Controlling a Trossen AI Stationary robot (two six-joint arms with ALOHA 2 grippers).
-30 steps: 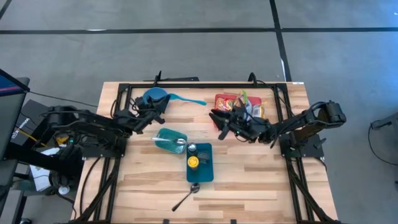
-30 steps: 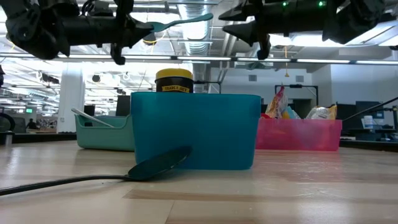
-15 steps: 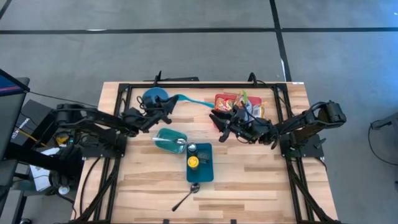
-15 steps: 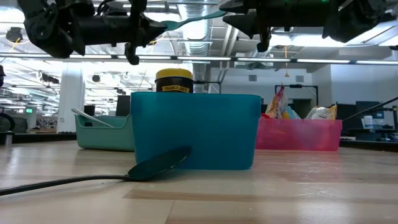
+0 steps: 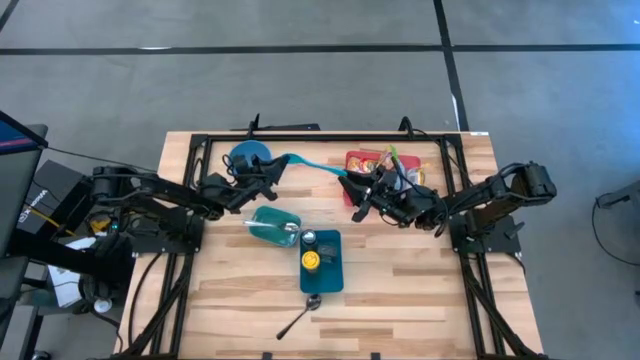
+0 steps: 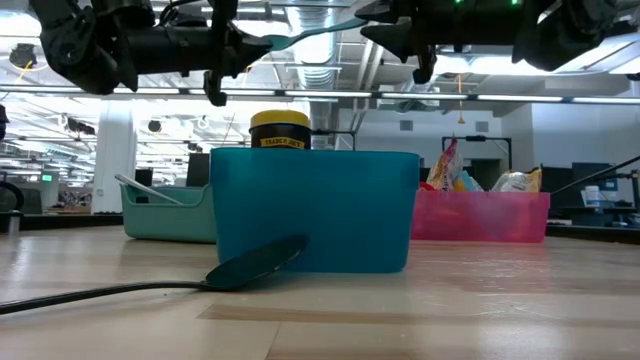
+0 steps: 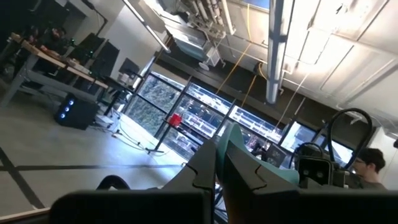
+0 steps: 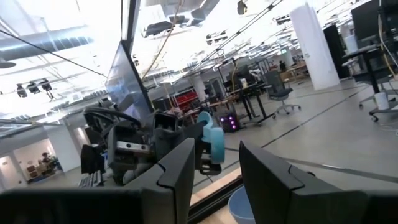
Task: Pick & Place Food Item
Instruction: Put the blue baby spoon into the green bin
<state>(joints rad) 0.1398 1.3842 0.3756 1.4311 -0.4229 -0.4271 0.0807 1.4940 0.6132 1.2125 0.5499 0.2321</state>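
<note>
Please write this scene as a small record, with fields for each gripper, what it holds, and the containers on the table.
left gripper: raised above the table, shut on the teal spoon
right gripper: open, raised, tips near the spoon's far end
teal bin: table centre, holds a yellow-lidded jar
light green container: beside the teal bin
pink bin: holds food packets
dark spoon: lying on the table in front of the teal bin
blue bowl: rear left

We see two dark, jointed arms, black all over, each ending in a pincer with two blocky, angular black fingers.
</note>
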